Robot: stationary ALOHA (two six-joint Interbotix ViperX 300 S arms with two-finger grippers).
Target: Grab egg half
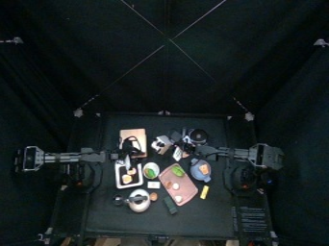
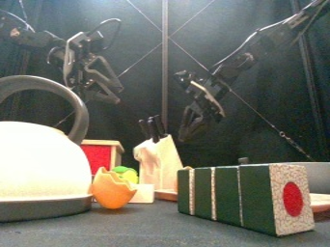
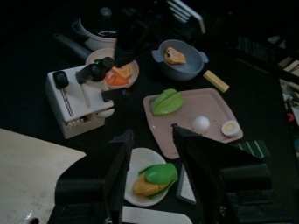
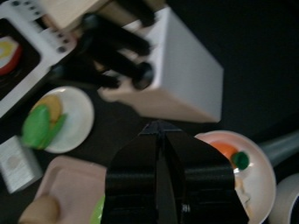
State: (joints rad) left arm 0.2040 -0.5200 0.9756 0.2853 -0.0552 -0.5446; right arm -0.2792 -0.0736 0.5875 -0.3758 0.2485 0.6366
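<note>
The egg half (image 3: 232, 129), a small pale round piece with a yellowish middle, lies at one corner of the pink cutting board (image 3: 198, 103), beside a plain white rounded piece (image 3: 201, 124) and a green vegetable (image 3: 167, 102). My left gripper (image 3: 155, 153) hangs open left of a white plate (image 3: 132, 166) of green and orange food, well short of the board. My right gripper (image 4: 158, 131) hovers high beside the white knife block (image 4: 176, 74), jaws only slightly apart with nothing between them. In the front view both grippers, left (image 2: 103, 87) and right (image 2: 194, 121), hang above the table.
A blue bowl (image 3: 181, 59), a plate (image 3: 117, 74) with orange food and a pale board (image 3: 35, 175) surround the pink board. The front view shows a white kettle (image 2: 33, 159), an orange toy (image 2: 111, 190) and a green-striped block (image 2: 245, 198) close up.
</note>
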